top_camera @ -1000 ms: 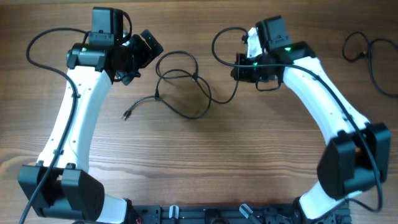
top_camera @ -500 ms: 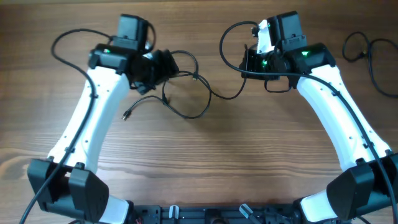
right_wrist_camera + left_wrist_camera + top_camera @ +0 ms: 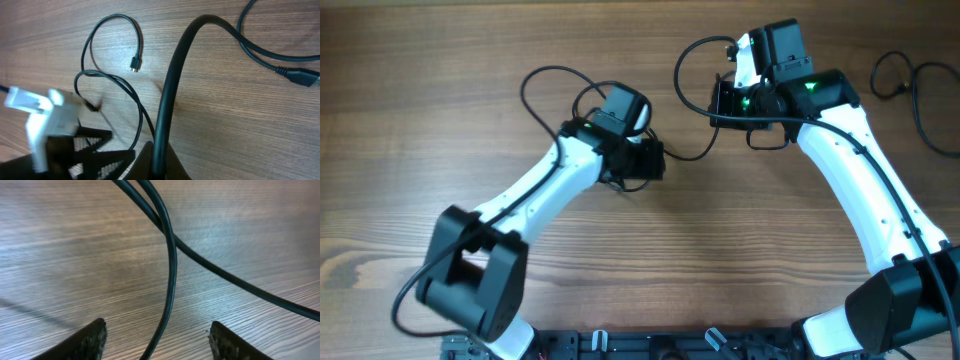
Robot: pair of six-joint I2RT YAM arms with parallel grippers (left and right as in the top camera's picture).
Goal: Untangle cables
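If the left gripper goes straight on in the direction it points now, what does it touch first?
Most likely the thin black cable, which runs between the open fingers of the left gripper. Behind it is only the wooden table. The depth to the cable is unclear.

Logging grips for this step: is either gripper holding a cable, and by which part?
The right gripper seems shut on a cable, mid-length, not at a plug. The left gripper is open, straddling cable strands, gripping nothing.
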